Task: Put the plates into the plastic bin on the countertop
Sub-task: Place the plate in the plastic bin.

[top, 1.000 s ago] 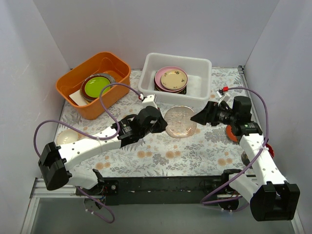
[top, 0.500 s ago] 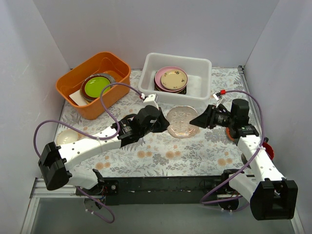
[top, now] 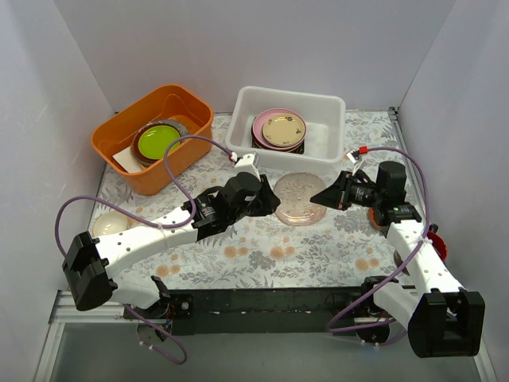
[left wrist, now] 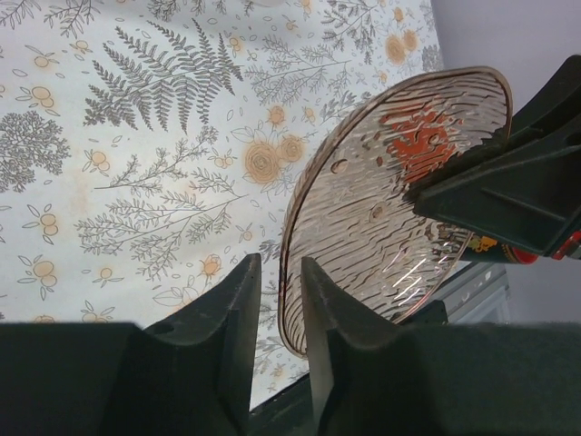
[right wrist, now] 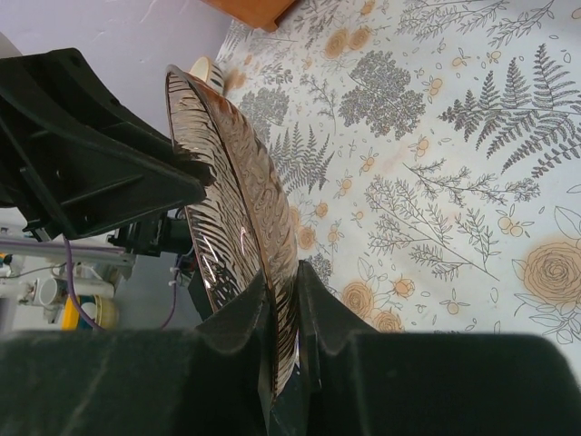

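A speckled pinkish ribbed plate [top: 298, 199] hangs tilted above the countertop [top: 262, 247], between both arms. My right gripper [top: 320, 196] is shut on its right rim; in the right wrist view the gripper [right wrist: 283, 291] pinches the plate [right wrist: 227, 200]. My left gripper [top: 272, 203] is at the left rim, open. In the left wrist view the gripper [left wrist: 280, 282] stands slightly apart around the plate [left wrist: 390, 209], with a gap on each side. The plastic bin [top: 278, 161] behind holds stacked plates [top: 280, 130], a cream one on top.
An orange tub [top: 111, 147] at the back left holds a lime-green plate [top: 157, 139]. A cream dish [top: 107, 225] lies at the left edge beside the left arm. An orange-red dish [top: 378, 220] shows under the right arm.
The right gripper moved left to the plate and closed on its right rim. The left jaws, shut on the left rim before, have eased slightly apart.
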`<state>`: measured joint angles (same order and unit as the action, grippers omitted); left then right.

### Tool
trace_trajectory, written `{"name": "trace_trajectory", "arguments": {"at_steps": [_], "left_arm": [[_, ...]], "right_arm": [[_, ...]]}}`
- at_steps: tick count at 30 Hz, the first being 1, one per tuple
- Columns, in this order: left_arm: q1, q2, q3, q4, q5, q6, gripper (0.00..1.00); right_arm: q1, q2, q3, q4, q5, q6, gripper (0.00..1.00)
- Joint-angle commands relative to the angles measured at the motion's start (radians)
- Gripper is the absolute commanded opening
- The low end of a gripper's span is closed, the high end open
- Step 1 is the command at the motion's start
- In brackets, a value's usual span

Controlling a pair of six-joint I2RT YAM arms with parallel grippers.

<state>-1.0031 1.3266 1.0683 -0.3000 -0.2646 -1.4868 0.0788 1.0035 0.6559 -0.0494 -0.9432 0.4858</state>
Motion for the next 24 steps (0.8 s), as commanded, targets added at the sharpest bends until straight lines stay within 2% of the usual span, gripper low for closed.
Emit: {"name": "trace_trajectory", "arguments": {"at_steps": [1,4,9,17,24], "left_arm": [[0.004,-0.058,-0.008,-0.014,-0.05,0.023,0.3],[0.006,-0.064,0.004,-0.042,-0.073,0.04,0.42],[0.012,-0.075,0.016,-0.091,-0.104,0.042,0.53],[0.021,-0.118,-0.024,-0.117,-0.125,0.025,0.88],[0.023,-0.161,-0.087,-0.128,-0.147,0.0,0.98]], "right_arm": [[0.001,0.013,0.028,0.028,0.004,-0.015,0.09],[-0.001,0.03,0.04,0.026,0.017,-0.015,0.08],[-0.001,0.064,0.073,0.033,0.038,-0.019,0.07],[0.001,0.159,0.163,0.069,0.089,-0.016,0.06],[0.001,0.303,0.293,0.132,0.116,0.011,0.06]]}}
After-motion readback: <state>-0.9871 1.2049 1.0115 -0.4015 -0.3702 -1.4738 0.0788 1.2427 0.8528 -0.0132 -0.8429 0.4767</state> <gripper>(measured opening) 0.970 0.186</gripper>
